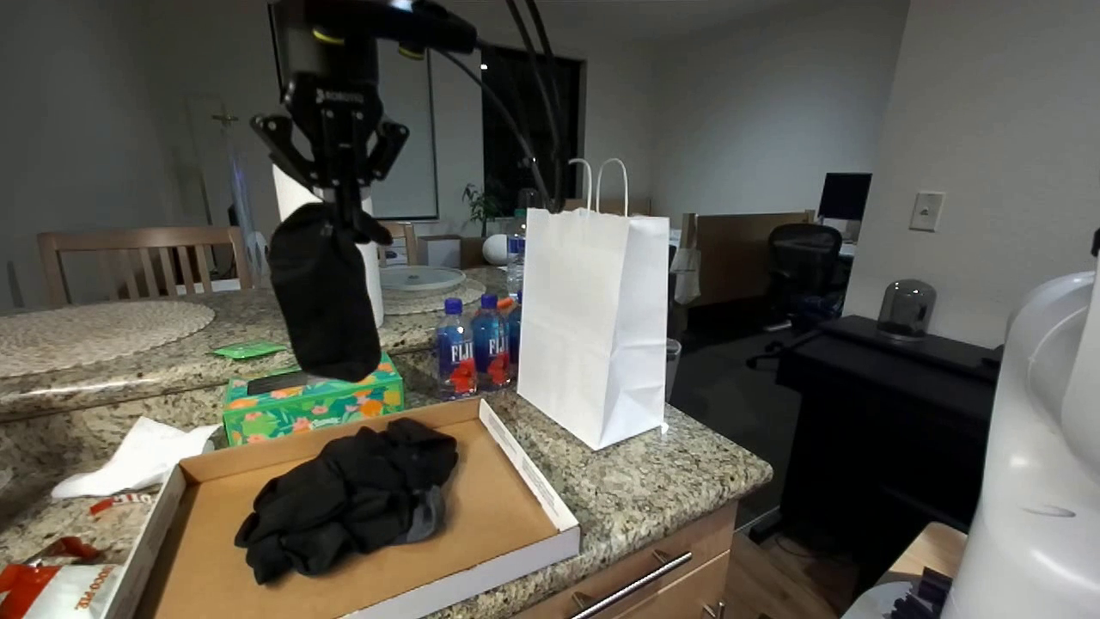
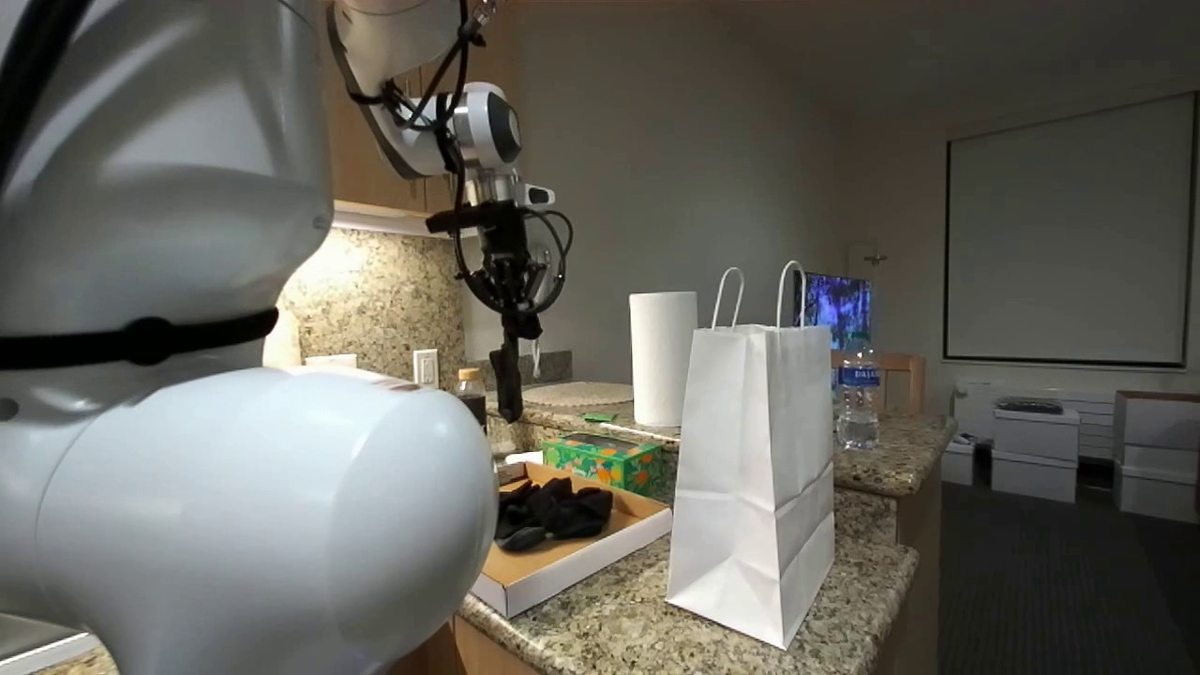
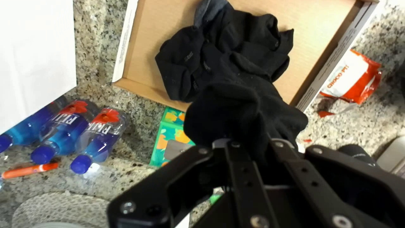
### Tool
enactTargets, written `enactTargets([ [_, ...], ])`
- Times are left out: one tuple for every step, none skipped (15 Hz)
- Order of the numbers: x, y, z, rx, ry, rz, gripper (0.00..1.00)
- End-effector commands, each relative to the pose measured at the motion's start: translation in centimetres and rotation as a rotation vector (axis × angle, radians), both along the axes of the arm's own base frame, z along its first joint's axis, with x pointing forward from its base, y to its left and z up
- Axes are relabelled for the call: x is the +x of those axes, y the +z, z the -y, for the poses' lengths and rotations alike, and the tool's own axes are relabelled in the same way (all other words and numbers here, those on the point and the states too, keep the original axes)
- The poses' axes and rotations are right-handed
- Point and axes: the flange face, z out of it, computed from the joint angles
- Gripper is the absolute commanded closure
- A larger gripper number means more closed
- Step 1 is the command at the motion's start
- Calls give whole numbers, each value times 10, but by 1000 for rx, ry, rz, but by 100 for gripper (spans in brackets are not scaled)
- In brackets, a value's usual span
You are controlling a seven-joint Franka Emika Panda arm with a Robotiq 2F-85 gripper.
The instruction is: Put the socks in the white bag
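black gripper [image 1: 348,220] pinches a black fabric sock [image 1: 326,301]. heaped black socks [image 1: 352,494] lie in a brown cardboard tray [image 1: 498,494] near a white paper bag [image 1: 569,322].

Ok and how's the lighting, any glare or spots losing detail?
Wrist view: the white bag washes out almost to plain white, with a glint beside a blue bottle cap; in an exterior view, bright light falls on the granite backsplash; in an exterior view, the held sock shows little detail.
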Motion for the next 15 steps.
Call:
enactTargets([
  [-10,56,24,-11,-96,53,90],
  [-11,72,34,-24,-119,64,90],
  [-12,84,41,-35,-137,72,90],
  [-16,101,55,-44,-163,83,90],
  [-19,114,65,-58,-192,97,90],
  [-25,127,80,-70,-220,107,90],
  [-30,140,91,-78,-238,113,90],
  [-40,152,104,-79,-235,123,90],
  [-44,160,112,-80,-238,120,90],
  [-28,146,96,-61,-225,112,88],
  [-34,155,104,-62,-239,120,88],
  [-39,162,108,-61,-246,127,88],
  [-42,165,109,-60,-248,131,88],
  [-42,165,109,-60,-247,132,88],
  [-42,164,109,-61,-246,130,88],
])
